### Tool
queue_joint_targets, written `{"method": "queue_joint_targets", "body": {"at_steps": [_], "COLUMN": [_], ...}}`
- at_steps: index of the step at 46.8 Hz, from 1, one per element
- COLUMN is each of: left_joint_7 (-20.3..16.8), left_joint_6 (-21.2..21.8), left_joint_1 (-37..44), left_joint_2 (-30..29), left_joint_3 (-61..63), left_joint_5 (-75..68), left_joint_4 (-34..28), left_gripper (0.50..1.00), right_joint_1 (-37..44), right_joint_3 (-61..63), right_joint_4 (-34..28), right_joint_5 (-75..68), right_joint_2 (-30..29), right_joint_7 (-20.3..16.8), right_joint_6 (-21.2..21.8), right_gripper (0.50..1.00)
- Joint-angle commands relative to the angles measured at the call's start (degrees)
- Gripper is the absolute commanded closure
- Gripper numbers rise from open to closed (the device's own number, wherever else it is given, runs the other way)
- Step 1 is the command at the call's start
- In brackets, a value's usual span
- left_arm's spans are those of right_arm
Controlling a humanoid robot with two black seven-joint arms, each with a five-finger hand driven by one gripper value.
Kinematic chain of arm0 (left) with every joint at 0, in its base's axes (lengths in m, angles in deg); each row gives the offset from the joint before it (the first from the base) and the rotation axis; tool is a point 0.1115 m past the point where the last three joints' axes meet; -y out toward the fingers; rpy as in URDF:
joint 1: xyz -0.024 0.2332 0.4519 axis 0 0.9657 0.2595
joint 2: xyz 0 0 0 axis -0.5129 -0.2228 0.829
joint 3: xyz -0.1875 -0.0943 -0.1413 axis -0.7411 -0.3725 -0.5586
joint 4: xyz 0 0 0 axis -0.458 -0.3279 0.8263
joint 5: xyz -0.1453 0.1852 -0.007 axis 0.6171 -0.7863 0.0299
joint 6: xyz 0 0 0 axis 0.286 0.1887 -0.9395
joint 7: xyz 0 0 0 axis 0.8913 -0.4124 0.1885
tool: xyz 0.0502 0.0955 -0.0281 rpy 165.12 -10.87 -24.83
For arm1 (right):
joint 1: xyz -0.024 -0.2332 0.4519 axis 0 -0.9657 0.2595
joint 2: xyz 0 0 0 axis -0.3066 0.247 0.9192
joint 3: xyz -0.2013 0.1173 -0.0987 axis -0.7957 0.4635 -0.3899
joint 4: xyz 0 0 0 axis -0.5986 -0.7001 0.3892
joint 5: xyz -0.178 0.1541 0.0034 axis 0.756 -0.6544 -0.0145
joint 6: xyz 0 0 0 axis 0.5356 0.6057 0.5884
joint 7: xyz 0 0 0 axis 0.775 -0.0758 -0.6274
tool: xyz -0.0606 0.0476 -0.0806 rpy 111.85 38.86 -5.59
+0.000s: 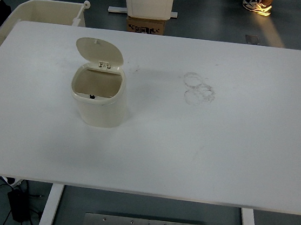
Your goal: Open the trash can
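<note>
With lid (99,51) tilted back on its hinge, trash can (98,95) stands open, upright on surface (216,152). No hand in view; grip state undeterminable. Task judged complete.

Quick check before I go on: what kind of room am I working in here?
Probably a lab or workshop test bay, not a home. A bare white table holds only a small cream trash can, its lid already up, over a grey concrete-like floor with a cardboard box behind.

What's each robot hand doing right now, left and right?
Left robot hand: not in view.
Right robot hand: not in view.
</note>
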Motion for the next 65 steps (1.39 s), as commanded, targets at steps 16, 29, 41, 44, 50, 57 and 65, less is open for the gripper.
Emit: {"method": "queue_joint_targets", "body": {"at_steps": [16, 29, 41, 44, 50, 57, 65], "left_joint_7": [-1.5, -1.5, -1.5, -1.5, -1.5, -1.5, -1.5], "left_joint_6": [-2.0, -5.6, -6.6, -7.0, -7.1, -7.1, -7.0], "left_joint_1": [10.9, 13.9, 15.8, 16.3, 16.9, 17.2, 17.2], "left_joint_2": [1.2, 4.5, 6.7, 6.9, 7.0, 6.9, 6.9], "left_joint_3": [-7.4, -9.7, -9.7, -9.7, -9.7, -9.7, -9.7], "left_joint_5": [0.1, -0.1, -0.1, -0.2, -0.1, -0.1, -0.1], "left_joint_4": [0.0, 0.1, 0.3, 0.3, 0.3, 0.2, 0.2], "left_gripper": [0.5, 0.5, 0.5, 0.5, 0.5, 0.5, 0.5], "right_joint_1": [0.0, 0.0, 0.0, 0.0, 0.0, 0.0, 0.0], "right_joint_3": [0.0, 0.0, 0.0, 0.0, 0.0, 0.0, 0.0], "right_joint_4": [0.0, 0.0, 0.0, 0.0, 0.0, 0.0, 0.0], "right_joint_5": [0.0, 0.0, 0.0, 0.0, 0.1, 0.0, 0.1], "right_joint_2": [0.0, 0.0, 0.0, 0.0, 0.0, 0.0, 0.0], "right_joint_7": [0.0, 0.0, 0.0, 0.0, 0.0, 0.0, 0.4], "right_joint_6": [0.0, 0.0, 0.0, 0.0, 0.0, 0.0, 0.0], "right_gripper": [0.509, 0.509, 0.509, 0.509, 0.509, 0.507, 0.509]}}
